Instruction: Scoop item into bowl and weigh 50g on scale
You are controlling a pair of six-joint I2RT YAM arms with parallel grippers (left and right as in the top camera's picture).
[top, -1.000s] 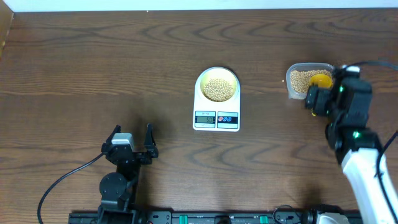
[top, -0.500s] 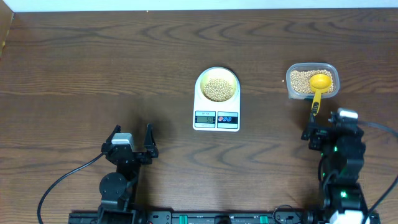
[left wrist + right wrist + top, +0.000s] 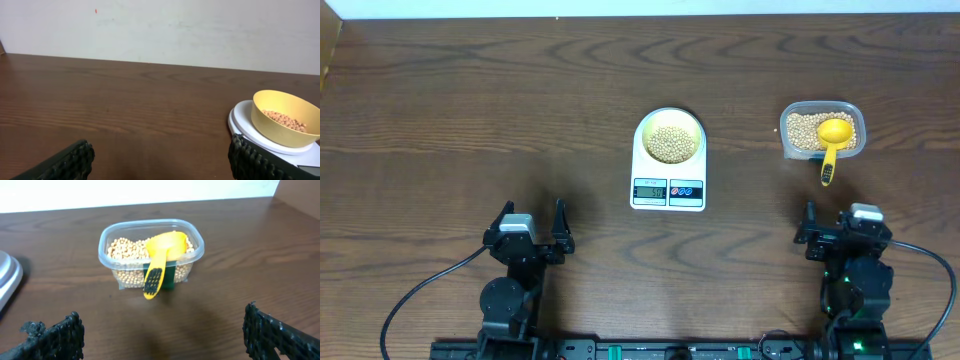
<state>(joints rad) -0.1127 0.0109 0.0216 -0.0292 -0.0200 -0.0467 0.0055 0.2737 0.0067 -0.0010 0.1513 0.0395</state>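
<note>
The right hand (image 3: 162, 337) has pulled back from the tub (image 3: 788, 140) to the desk's (image 3: 470, 100) 5 o'clock edge. It is wide open and empty. The scoop (image 3: 832, 140) now rests in the tub. The bowl (image 3: 669, 118) of beans (image 3: 670, 143) sits on the scale (image 3: 667, 190), at 9 o'clock from the tub. The left hand (image 3: 532, 218) is open and empty too. The weighing looks done.

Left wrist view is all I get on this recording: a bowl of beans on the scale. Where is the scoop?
Observer: The yellow scoop lies in the clear tub of beans, to the right of the scale, with its handle over the tub's near rim.
Operator: Is the right gripper holding it?
Observer: No. The right gripper is open, empty and well clear of the handle, on the robot's side of the tub.
</note>
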